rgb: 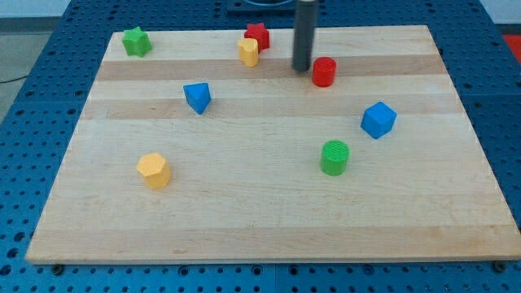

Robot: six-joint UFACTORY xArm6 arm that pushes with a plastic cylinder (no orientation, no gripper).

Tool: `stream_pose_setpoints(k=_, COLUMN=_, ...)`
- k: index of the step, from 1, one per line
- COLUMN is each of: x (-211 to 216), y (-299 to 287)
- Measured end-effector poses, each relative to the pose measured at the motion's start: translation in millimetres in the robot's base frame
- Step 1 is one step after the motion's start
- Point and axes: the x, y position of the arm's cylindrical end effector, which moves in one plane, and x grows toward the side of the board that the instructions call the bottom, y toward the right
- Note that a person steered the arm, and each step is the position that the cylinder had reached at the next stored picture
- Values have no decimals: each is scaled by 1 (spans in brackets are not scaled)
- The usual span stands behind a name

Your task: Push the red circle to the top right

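Red circle (324,72) is sitting in the upper middle of the frame, a bit right of centre on the wooden board (244,236), and my tip (302,68) is hanging just beside it on its left, so close I can't tell if they're touching. No jaws on this rig at all, it's just a plain rod, so nothing is opening or closing here.

That's honestly a decent spot for this push, since the target corner is lying off to the upper right of the frame. I'd be aiming slightly from the lower left of the circle though, so the shove is carrying it right and a touch upward rather than straight sideways. Round blocks love rolling off the side of the rod, so I'm thinking slow, centred contact and small corrections.

Nothing is blocking the lane: the blue cube (378,120) and green cylinder (334,157) are sitting lower in the frame, well apart from the path. The yellow block (249,52) and the other red block (258,35) are behind me on the left, so they're staying out of it.
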Motion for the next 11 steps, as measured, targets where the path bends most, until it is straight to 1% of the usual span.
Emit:
stream_pose_setpoints(k=1, x=10, y=-37)
stream_pose_setpoints(k=2, x=46, y=-17)
stream_pose_setpoints(k=3, x=34, y=36)
stream_pose_setpoints(k=4, x=-2, y=91)
stream_pose_setpoints(k=5, x=-28, y=138)
stream_pose_setpoints(k=6, x=-14, y=148)
stream_pose_setpoints(k=7, x=35, y=151)
stream_pose_setpoints(k=8, x=11, y=189)
stream_pose_setpoints(k=9, x=-15, y=189)
stream_pose_setpoints(k=11, x=-47, y=187)
